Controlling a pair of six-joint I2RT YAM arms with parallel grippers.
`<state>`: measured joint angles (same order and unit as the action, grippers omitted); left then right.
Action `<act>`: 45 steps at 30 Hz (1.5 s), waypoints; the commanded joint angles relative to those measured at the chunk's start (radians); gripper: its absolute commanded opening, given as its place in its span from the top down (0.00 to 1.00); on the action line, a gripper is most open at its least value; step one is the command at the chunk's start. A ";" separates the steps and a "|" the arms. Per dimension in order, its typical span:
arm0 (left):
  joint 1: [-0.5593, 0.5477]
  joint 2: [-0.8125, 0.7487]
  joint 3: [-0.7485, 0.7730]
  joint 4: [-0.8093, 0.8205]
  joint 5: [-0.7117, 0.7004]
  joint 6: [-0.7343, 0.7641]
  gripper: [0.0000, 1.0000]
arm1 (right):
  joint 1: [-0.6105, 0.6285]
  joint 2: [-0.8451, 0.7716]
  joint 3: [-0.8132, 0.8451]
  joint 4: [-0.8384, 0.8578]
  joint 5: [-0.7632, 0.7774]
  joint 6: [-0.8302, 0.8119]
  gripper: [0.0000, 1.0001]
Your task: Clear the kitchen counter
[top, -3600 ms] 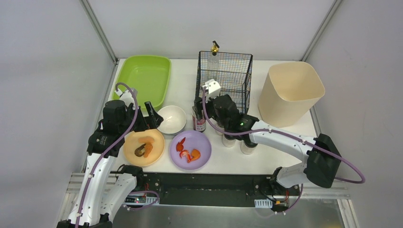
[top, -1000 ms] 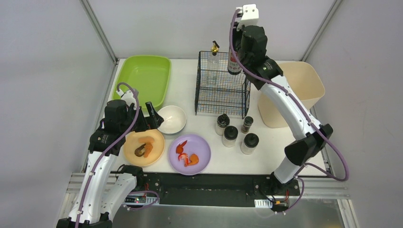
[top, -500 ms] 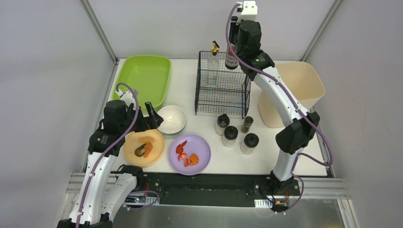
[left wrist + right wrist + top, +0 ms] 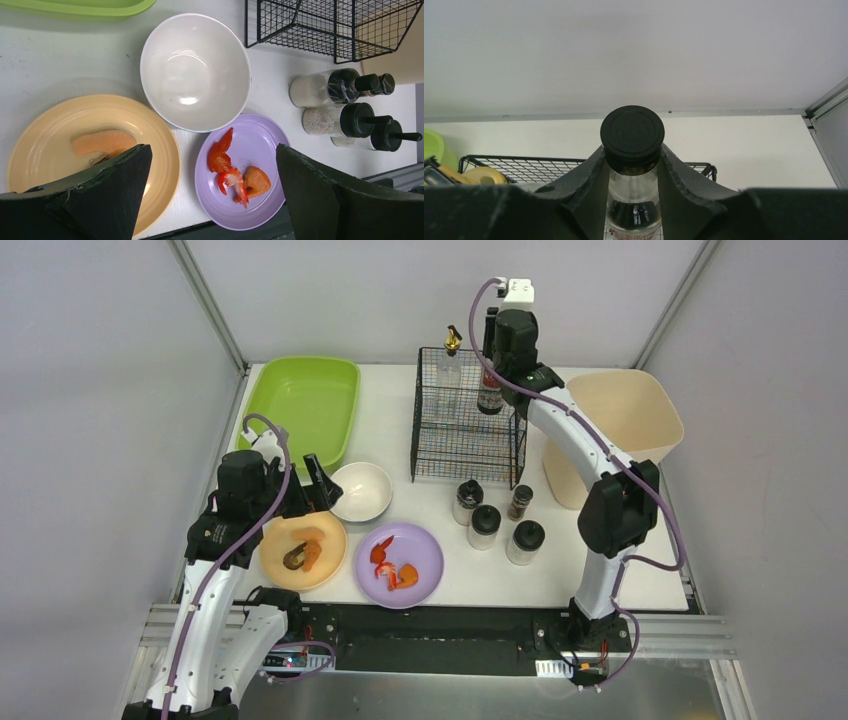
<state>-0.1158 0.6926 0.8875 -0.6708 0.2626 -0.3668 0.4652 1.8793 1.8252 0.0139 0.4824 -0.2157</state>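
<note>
Stowing step in clearing the kitchen counter (image 4: pixel 385 430): gripped by the neck in the right gripper (image 4: pixel 631 165), an upright glass sauce bottle (image 4: pixel 632 131) with a round matte-black cap, poised over the black wire basket (image 4: pixel 468 430) just beneath the jaws. Next, probably: straight down between thin grid walls, then release. Left gripper (image 4: pixel 212 150) spread wide, empty, above a glossy white bowl (image 4: pixel 195 72); smooth white counter below both tools.

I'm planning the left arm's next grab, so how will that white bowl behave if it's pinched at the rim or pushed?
The white bowl looks glossy and stiff, so its rim may slip in the jaws. It is empty, so likely light. Pushed, it would probably slide into the orange plate or purple plate beside it.
</note>
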 commanded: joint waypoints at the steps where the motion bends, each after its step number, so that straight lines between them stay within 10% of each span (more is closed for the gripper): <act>1: 0.012 -0.002 0.000 0.022 0.023 0.007 0.00 | 0.000 -0.042 -0.044 0.198 -0.008 0.059 1.00; 15: 0.017 -0.004 0.001 0.021 0.023 0.006 0.00 | 0.002 -0.103 -0.268 0.274 -0.026 0.119 1.00; 27: 0.018 -0.008 0.000 0.022 0.019 0.008 0.00 | 0.034 -0.223 -0.319 0.264 -0.014 0.085 0.31; 45: 0.019 -0.032 -0.002 0.022 -0.006 0.011 0.00 | 0.110 -0.555 -0.359 -0.260 -0.184 0.232 0.23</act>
<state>-0.1093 0.6777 0.8875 -0.6708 0.2714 -0.3668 0.5613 1.3506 1.4357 -0.0307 0.3866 -0.0639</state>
